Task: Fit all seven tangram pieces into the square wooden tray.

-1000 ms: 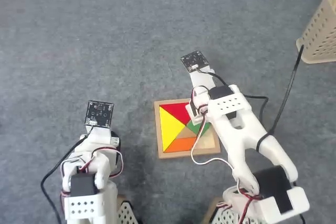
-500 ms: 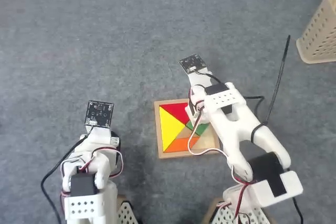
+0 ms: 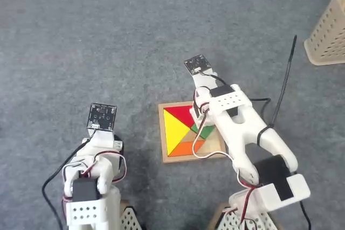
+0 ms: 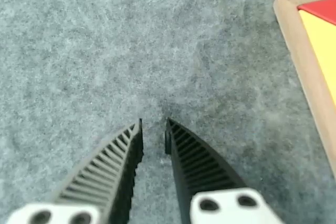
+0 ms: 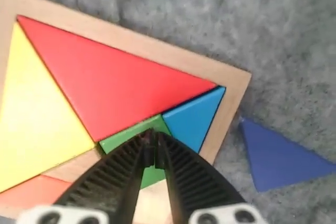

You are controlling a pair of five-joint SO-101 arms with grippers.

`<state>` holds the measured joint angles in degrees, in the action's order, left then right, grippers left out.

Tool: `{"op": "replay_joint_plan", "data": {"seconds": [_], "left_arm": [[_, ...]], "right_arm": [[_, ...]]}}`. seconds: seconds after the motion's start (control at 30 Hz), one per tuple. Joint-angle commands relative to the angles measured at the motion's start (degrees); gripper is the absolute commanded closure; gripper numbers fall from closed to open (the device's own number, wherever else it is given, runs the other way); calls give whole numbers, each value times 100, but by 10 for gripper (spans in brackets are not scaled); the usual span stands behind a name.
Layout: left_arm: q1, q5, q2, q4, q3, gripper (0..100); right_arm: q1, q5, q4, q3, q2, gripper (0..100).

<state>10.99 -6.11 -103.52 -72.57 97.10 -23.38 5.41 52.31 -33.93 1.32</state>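
right pincer [image 5: 152,144] hangs over the wooden tray [image 5: 234,85], its tips pinched together with nothing between them, above the green piece [image 5: 119,137]. beside that lie the red piece [image 5: 105,77], yellow piece [image 5: 37,114], light blue piece [image 5: 191,116] and orange piece [image 5: 26,198]. a dark blue triangle [image 5: 278,156] lies on the grey carpet [image 5: 210,9] just beside the rim. left pincer [image 4: 153,125] sits low over the carpet, well apart from the tray, tips slightly parted, holding nothing.

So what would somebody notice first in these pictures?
Probably the bright colours in the square wooden tray near the middle of the grey carpet, above all the big red triangle and big yellow triangle. The right arm's black end effector sits shut over the green piece, and a dark blue triangle lies just outside the tray's corner.
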Motion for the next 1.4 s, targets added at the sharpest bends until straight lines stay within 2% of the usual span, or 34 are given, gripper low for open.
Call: {"op": "replay_joint_plan", "data": {"seconds": [0.0, 0.2, 0.43, 0.6, 1.03, 1.37], "left_arm": [[-9, 44, -123, 0, -57, 929], [-9, 44, -123, 0, -57, 929], [-9, 44, -123, 0, -57, 929], [-9, 44, -123, 0, -57, 929], [-9, 44, -123, 0, -57, 929], [-9, 44, -123, 0, -57, 929]], "right_arm": [[-57, 105, -189, 237, -22, 992], [-57, 88, -242, -88, -840, 992], [224, 105, -901, -914, -1631, 992], [444, 114, -1077, -914, -1376, 992], [418, 114, -1112, -448, -356, 992], [409, 114, -1147, -422, -303, 992]]}}
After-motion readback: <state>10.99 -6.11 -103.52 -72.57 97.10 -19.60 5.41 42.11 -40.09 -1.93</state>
